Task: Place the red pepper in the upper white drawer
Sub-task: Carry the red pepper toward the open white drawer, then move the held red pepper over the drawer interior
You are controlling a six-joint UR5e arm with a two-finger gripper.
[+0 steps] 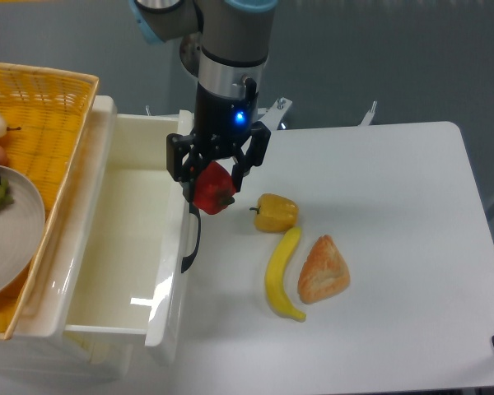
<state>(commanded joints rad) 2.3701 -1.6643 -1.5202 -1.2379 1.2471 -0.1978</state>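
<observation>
The red pepper (213, 188) hangs in the air, held between the black fingers of my gripper (214, 179), which is shut on it. It sits right over the front panel of the upper white drawer (107, 247), just above the dark curved handle (194, 239). The drawer is pulled out and its white inside shows nothing in it. The pepper's stem end is not hidden by the fingers.
A yellow pepper (276, 212), a banana (282, 273) and an orange-brown triangular pastry (323, 270) lie on the white table to the right of the drawer. A yellow woven basket (41, 99) with a plate (20, 239) of food stands over the drawer's left side.
</observation>
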